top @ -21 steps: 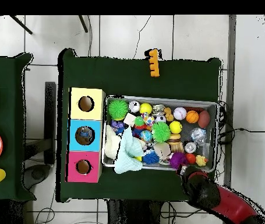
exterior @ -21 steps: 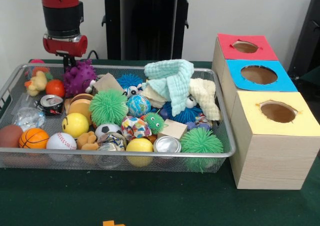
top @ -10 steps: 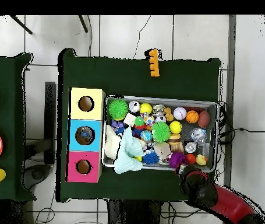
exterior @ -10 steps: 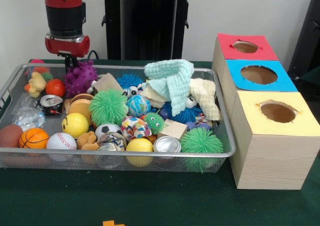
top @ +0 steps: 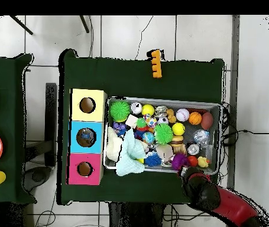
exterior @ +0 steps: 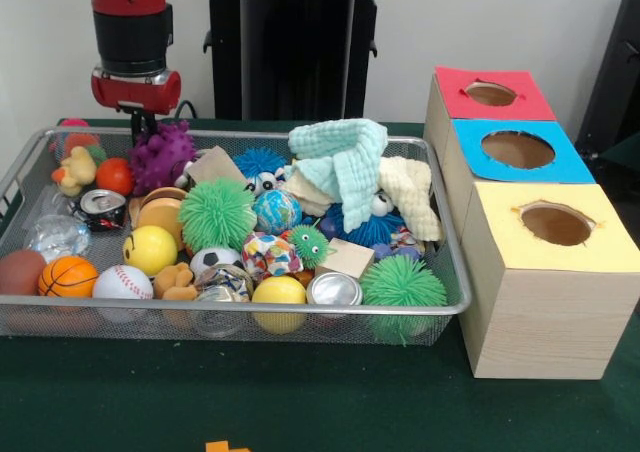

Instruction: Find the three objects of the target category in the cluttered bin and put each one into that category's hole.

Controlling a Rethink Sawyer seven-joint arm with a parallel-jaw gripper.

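The wire mesh bin (exterior: pixel 452 307) is full of mixed toys. Among them are a purple spiky ball (exterior: pixel 158 155), a big green fuzzy ball (exterior: pixel 216 214), another green one (exterior: pixel 402 282), a mint cloth (exterior: pixel 343 162), two crushed cans (exterior: pixel 103 205) (exterior: pixel 334 289), a baseball (exterior: pixel 122 282) and a small basketball (exterior: pixel 68 276). Three boxes with holes stand beside the bin: red (exterior: pixel 490 94), blue (exterior: pixel 517 150) and yellow (exterior: pixel 556 224). My gripper (exterior: pixel 140 127) hangs at the bin's far left corner, just behind the purple spiky ball. In the overhead view the gripper (top: pixel 187 173) sits at the bin's lower edge (top: pixel 160 171).
An orange toy piece (top: pixel 155 63) lies on the green table beyond the bin. Its edge also shows in the front view as the orange piece (exterior: pixel 225 446). A second table (top: pixel 6 177) at the overhead view's left holds coloured plates and a yellow cup.
The arm has shifted slightly toward the purple spiky ball along the bin's far rim. The purple spiky ball and the red ball beside it have moved slightly.
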